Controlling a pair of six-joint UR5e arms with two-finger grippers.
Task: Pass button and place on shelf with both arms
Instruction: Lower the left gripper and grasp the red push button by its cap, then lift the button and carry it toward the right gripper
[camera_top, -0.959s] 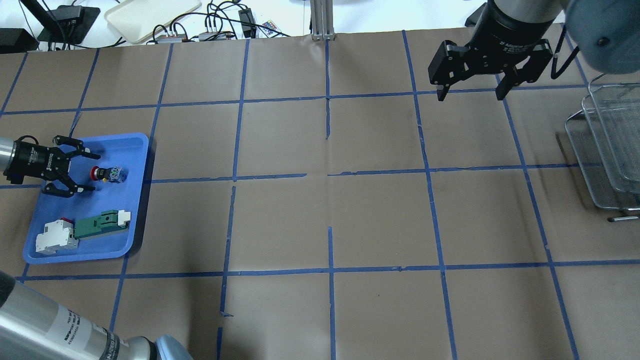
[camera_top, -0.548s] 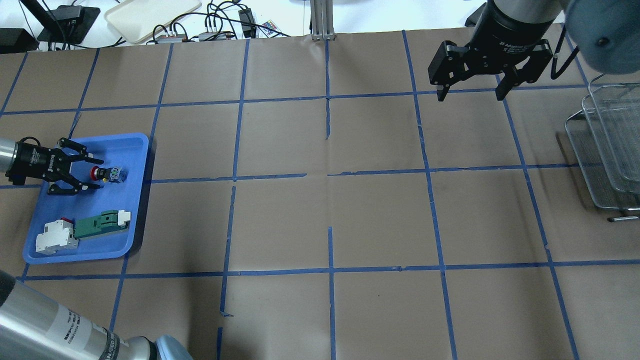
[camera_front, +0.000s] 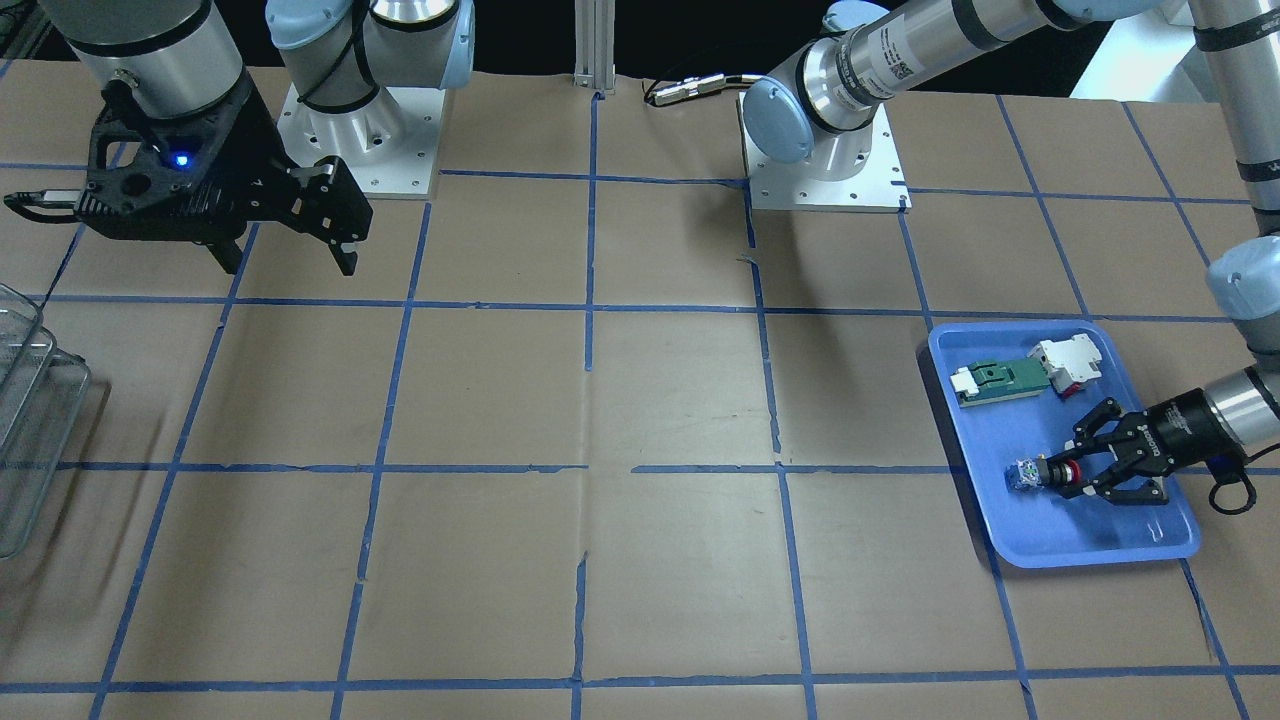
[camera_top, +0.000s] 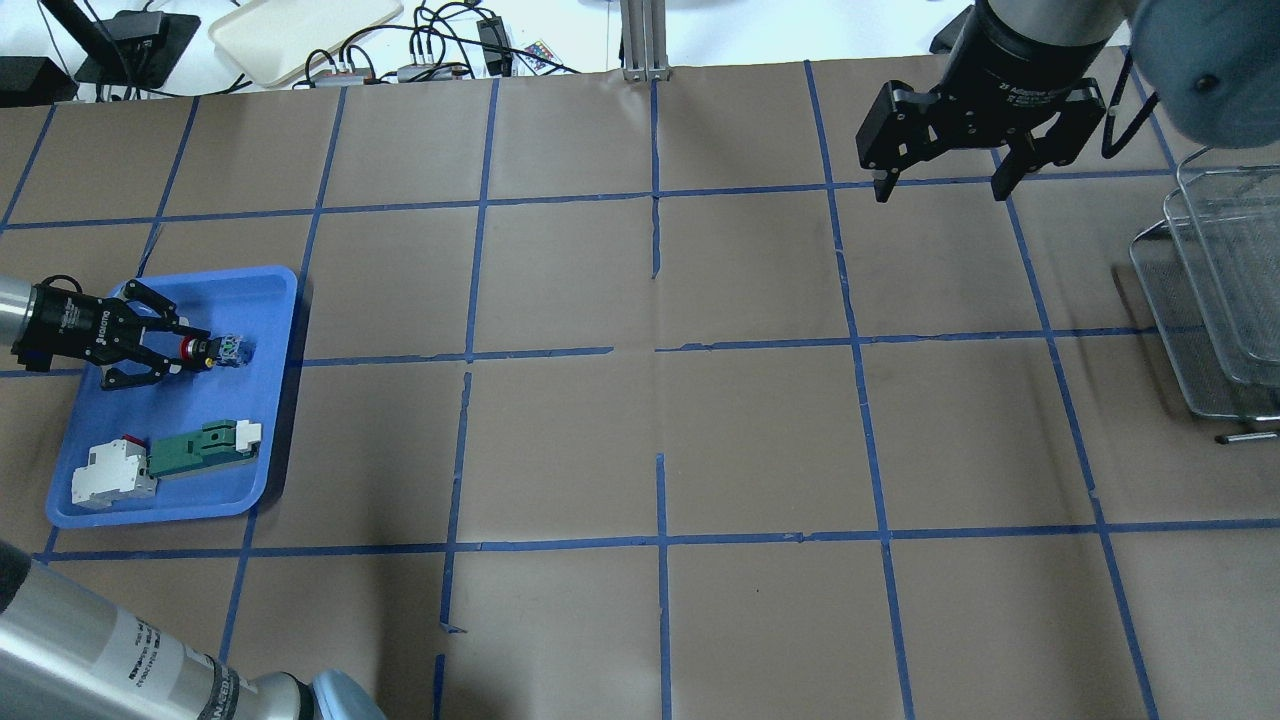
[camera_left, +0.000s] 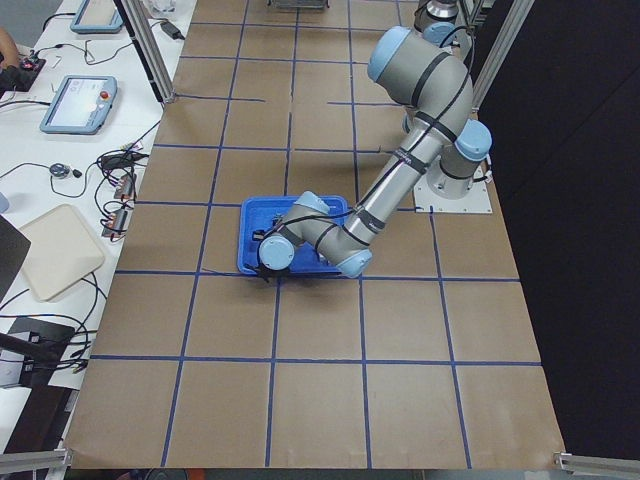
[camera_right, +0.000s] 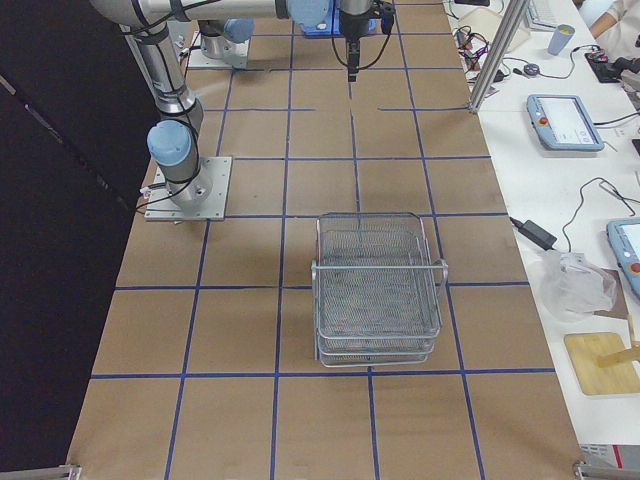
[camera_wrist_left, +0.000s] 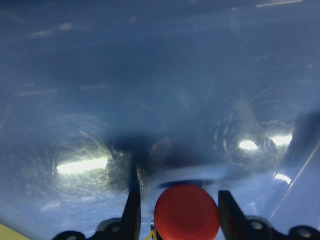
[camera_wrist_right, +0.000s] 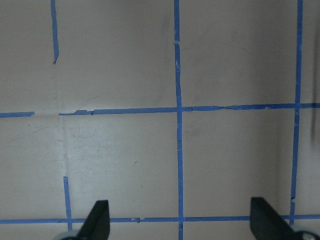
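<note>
The button (camera_top: 212, 348) lies on its side in the blue tray (camera_top: 262, 292), red cap toward my left gripper (camera_top: 188, 349). The left jaws have narrowed around the red cap. In the left wrist view the cap (camera_wrist_left: 187, 212) sits between the fingers, with a thin gap still on one side. The front view shows the same at the button (camera_front: 1035, 472) and left gripper (camera_front: 1068, 474). My right gripper (camera_top: 935, 188) is open and empty, high over the far right of the table. The wire shelf (camera_top: 1215, 300) stands at the right edge and shows whole in the right exterior view (camera_right: 378, 290).
The tray also holds a green-and-white part (camera_top: 200, 450) and a white breaker (camera_top: 110, 475) near its front. The brown paper table carries a blue tape grid. Cables and a cream tray (camera_top: 300, 30) lie beyond the far edge.
My left gripper has moved forward to the button and its jaws have narrowed around the red cap. The right arm has not moved.
</note>
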